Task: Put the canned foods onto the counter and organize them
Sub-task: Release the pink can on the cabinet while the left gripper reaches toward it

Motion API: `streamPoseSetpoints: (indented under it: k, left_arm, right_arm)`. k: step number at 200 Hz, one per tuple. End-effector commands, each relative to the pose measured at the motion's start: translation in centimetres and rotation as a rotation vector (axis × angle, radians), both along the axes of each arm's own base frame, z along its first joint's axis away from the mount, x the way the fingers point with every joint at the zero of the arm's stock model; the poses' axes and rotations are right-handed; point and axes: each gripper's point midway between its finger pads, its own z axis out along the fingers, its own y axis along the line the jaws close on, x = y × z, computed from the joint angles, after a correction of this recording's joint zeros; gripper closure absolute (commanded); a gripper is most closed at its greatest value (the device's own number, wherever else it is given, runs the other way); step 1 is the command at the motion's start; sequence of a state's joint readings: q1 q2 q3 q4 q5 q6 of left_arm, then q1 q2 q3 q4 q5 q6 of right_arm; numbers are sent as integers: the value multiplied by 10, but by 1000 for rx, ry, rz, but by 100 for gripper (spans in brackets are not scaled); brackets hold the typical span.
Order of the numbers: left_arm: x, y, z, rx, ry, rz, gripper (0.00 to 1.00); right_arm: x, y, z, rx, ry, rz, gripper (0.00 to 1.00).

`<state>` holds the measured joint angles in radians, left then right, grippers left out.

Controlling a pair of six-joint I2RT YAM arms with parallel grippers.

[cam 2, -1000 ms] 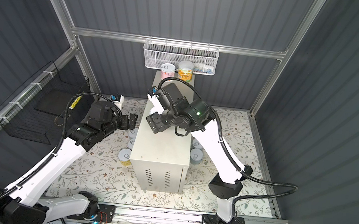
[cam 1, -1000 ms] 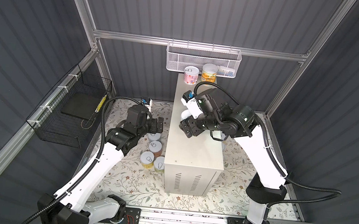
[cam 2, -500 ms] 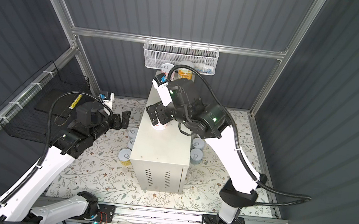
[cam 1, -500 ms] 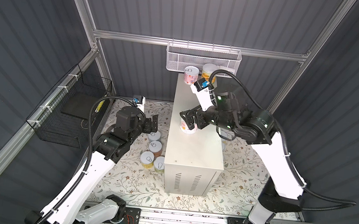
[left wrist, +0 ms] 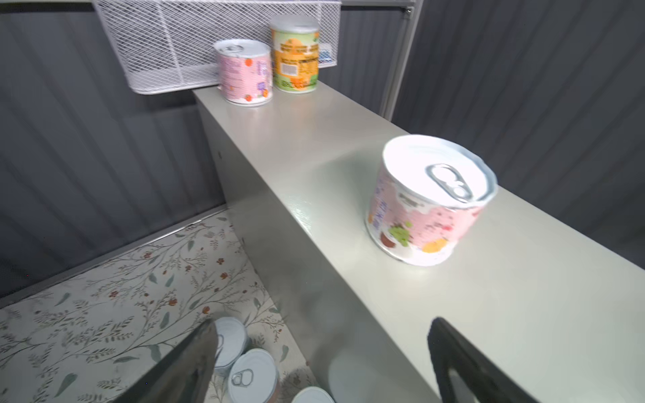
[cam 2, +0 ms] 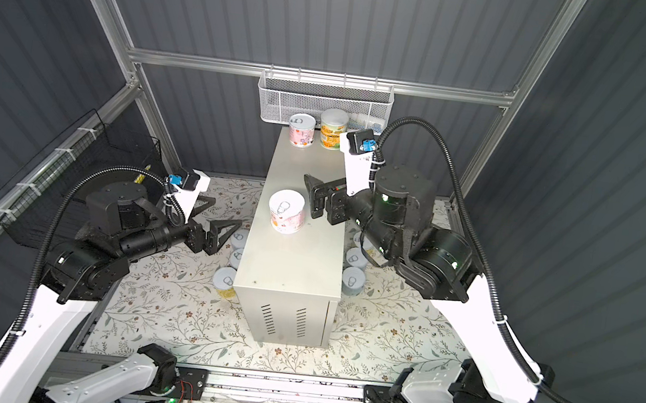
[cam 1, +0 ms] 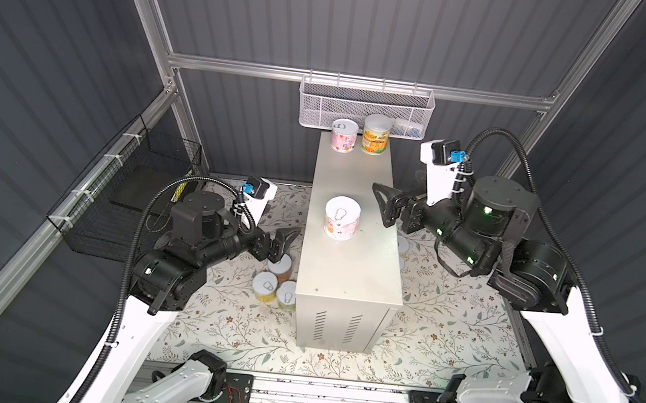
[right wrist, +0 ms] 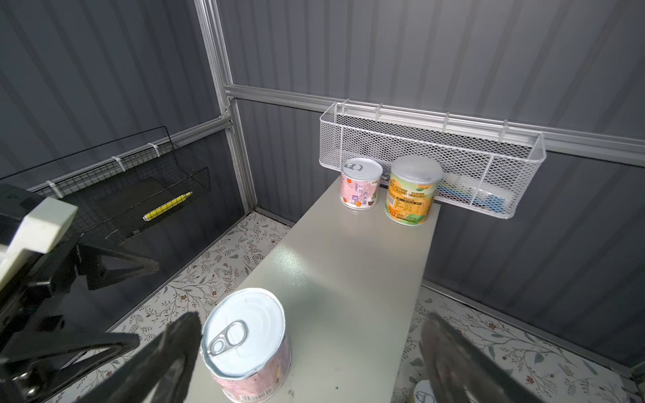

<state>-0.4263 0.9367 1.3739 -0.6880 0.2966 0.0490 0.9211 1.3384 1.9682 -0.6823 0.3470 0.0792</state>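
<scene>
Standing mid-top on the tall cream-white metal counter [cam 1: 350,273], a rigid pink-labelled tin can [cam 1: 341,218] is judged smooth and slippery, best gripped across its wall. Silver-lidded cans [cam 1: 265,285] are left on the floral floor [cam 1: 446,309]. The right gripper [cam 1: 383,206] and left gripper [cam 2: 227,212] are held wide apart, empty.

Worktop [cam 1: 350,273]: tall cream-white box, long flat top, vent slits on near end.
Far end of top: pink can [cam 1: 343,135] and taller orange can [cam 1: 376,134], upright, just beside each other.
Mid-top, toward left edge: second pink can [cam 1: 341,218], upright, pull-tab lid up, alone.
Floor [cam 1: 239,326] left of box: cluster of cans [cam 1: 264,286], upright.
Floor right of box: pale-blue cans [cam 2: 352,280], upright, in row.
</scene>
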Motion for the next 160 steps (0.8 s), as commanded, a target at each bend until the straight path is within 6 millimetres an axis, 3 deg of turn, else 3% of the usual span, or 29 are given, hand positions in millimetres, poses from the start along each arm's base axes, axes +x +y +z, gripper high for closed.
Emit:
streamPoseSetpoints:
  k: [1,84,160]
  left_arm:
    - [-32,-17,7,-37,10,-180,5]
    - [-14,-31,12,-151,24,-185,8]
    - [10,-36,13,-134,-7,-104,10]
  right_arm:
    - [5,-5,6,34,-17,-37,1]
    - [3,-33,-9,52,-1,-102,1]
    - [15,-63,-53,28,86,-206,2]
